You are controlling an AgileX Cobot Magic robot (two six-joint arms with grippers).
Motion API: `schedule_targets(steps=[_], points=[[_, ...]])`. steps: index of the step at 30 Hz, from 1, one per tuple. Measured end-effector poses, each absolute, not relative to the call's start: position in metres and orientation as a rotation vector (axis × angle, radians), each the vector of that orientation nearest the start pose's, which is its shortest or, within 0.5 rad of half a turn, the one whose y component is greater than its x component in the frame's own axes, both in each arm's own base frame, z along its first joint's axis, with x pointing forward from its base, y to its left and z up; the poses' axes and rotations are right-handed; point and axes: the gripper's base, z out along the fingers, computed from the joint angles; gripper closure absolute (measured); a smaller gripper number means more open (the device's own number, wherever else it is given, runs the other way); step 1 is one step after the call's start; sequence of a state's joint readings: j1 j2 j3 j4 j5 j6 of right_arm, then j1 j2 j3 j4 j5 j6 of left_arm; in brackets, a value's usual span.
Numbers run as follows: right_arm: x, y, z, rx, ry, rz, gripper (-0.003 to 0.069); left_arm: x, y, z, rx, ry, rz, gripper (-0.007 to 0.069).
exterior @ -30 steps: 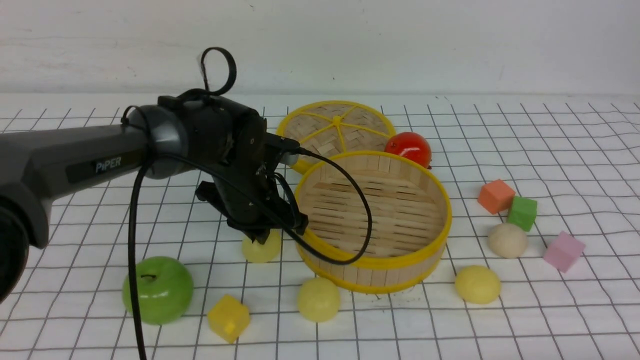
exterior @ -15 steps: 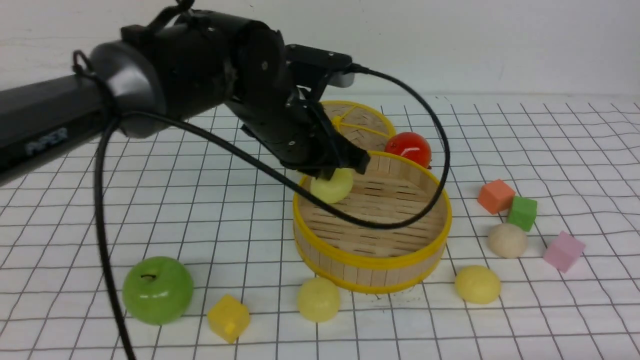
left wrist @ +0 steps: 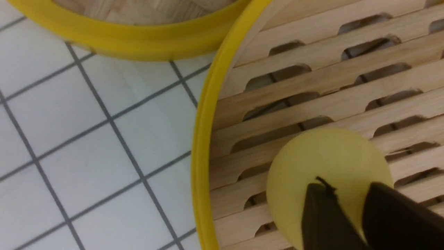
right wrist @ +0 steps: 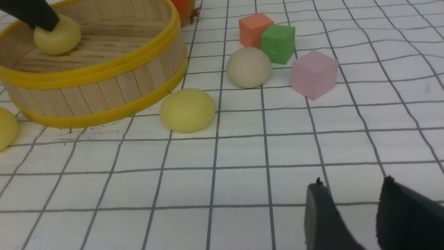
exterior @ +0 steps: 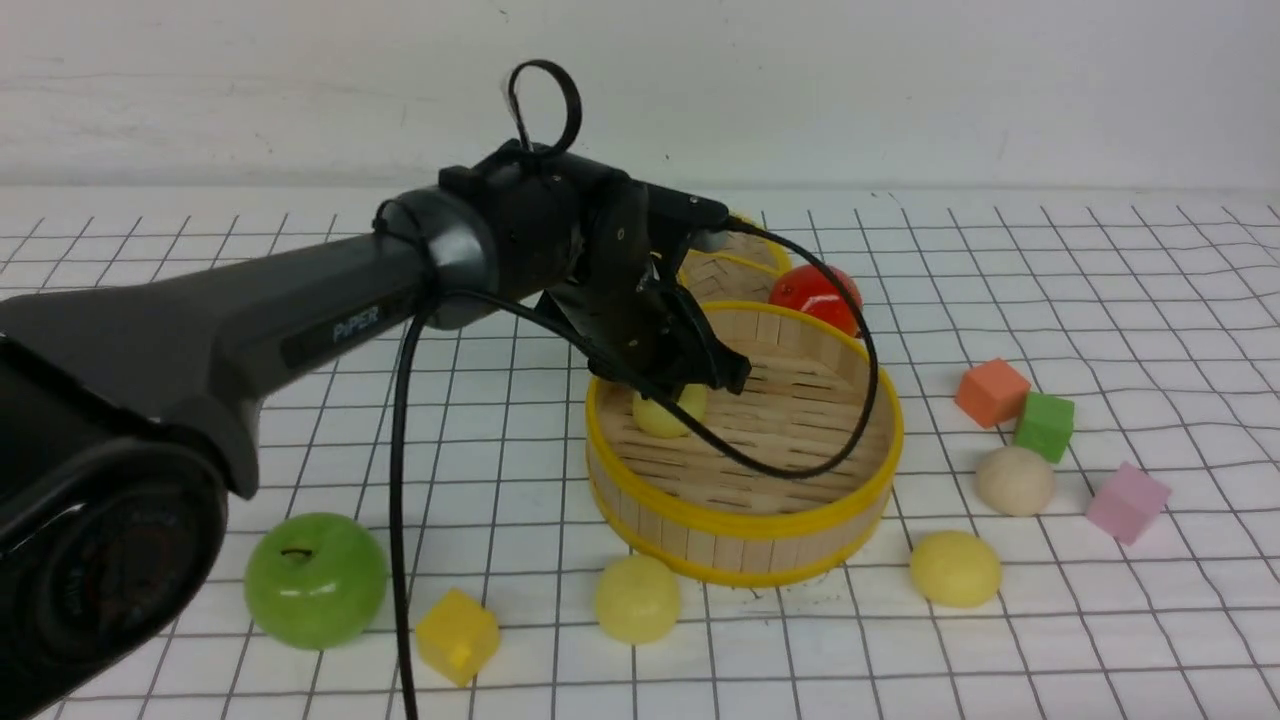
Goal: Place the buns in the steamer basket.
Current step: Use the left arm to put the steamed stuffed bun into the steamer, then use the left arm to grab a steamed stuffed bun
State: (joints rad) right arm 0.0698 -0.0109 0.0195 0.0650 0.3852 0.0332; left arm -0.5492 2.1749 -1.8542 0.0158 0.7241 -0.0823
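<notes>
The steamer basket stands mid-table. One pale yellow bun rests on its slatted floor near the left wall. My left gripper hovers right over that bun with its jaws parted, open, the bun showing through the gap. Two more yellow buns lie in front of the basket, and a beige bun lies to its right. My right gripper is open and empty, low over the table.
The woven lid and a red tomato sit behind the basket. A green apple and a yellow cube are at front left. Orange, green and pink cubes cluster beside the beige bun.
My left arm lifted a yellow bun from the table left of the basket, carried it over the rim and lowered it onto the slats. Its jaws have parted.
</notes>
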Motion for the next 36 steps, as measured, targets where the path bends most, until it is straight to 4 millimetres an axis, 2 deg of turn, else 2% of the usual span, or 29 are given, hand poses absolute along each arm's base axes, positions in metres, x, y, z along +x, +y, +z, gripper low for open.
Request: schedule_targets(steps=[3,4,5,6,7,8,9,10,11,12,13,15,17,19,22,24,29,33,36], points=[[0.052,0.006,0.173,0.005,1.879,0.135,0.042,0.42,-0.256,0.239,0.527,2.497,-0.254,0.0288],[0.052,0.006,0.173,0.005,1.879,0.135,0.042,0.42,-0.256,0.239,0.524,2.5,-0.254,0.0288],[0.052,0.006,0.173,0.005,1.879,0.135,0.042,0.415,-0.253,0.26,0.497,2.509,-0.261,0.0218],[0.052,0.006,0.173,0.005,1.879,0.135,0.042,0.412,-0.251,0.268,0.491,2.512,-0.263,0.0202],[0.052,0.006,0.173,0.005,1.879,0.135,0.042,0.41,-0.249,0.272,0.49,2.525,-0.259,0.0197],[0.052,0.006,0.173,0.005,1.879,0.135,0.042,0.4,-0.244,0.288,0.485,2.541,-0.259,0.0198],[0.052,0.006,0.173,0.005,1.879,0.135,0.042,0.393,-0.241,0.296,0.482,2.564,-0.265,0.0207],[0.052,0.006,0.173,0.005,1.879,0.135,0.042,0.38,-0.235,0.304,0.487,2.611,-0.265,0.0257],[0.052,0.006,0.173,0.005,1.879,0.135,0.042,0.371,-0.232,0.305,0.497,2.643,-0.262,0.0284],[0.052,0.006,0.173,0.005,1.879,0.135,0.042,0.359,-0.23,0.302,0.528,2.687,-0.252,0.0347],[0.052,0.006,0.173,0.005,1.879,0.135,0.042,0.358,-0.231,0.304,0.531,2.682,-0.255,0.0347],[0.052,0.006,0.173,0.006,1.879,0.136,0.042,0.326,-0.237,0.278,0.637,2.772,-0.229,0.0519],[0.052,0.006,0.173,0.006,1.879,0.136,0.042,0.315,-0.242,0.269,0.676,2.788,-0.225,0.0571],[0.052,0.006,0.173,0.006,1.879,0.136,0.042,0.296,-0.255,0.246,0.77,2.794,-0.216,0.0638],[0.052,0.006,0.173,0.006,1.879,0.136,0.042,0.286,-0.265,0.234,0.836,2.768,-0.199,0.0638],[0.052,0.006,0.173,0.006,1.879,0.136,0.042,0.287,-0.267,0.231,0.847,2.746,-0.195,0.063],[0.052,0.006,0.173,0.006,1.879,0.136,0.042,0.292,-0.267,0.227,0.843,2.726,-0.16,0.0531],[0.052,0.006,0.173,0.006,1.879,0.136,0.042,0.298,-0.267,0.218,0.823,2.716,-0.107,0.0403],[0.052,0.006,0.173,0.006,1.879,0.136,0.042,0.302,-0.268,0.21,0.813,2.716,-0.076,0.0342]])
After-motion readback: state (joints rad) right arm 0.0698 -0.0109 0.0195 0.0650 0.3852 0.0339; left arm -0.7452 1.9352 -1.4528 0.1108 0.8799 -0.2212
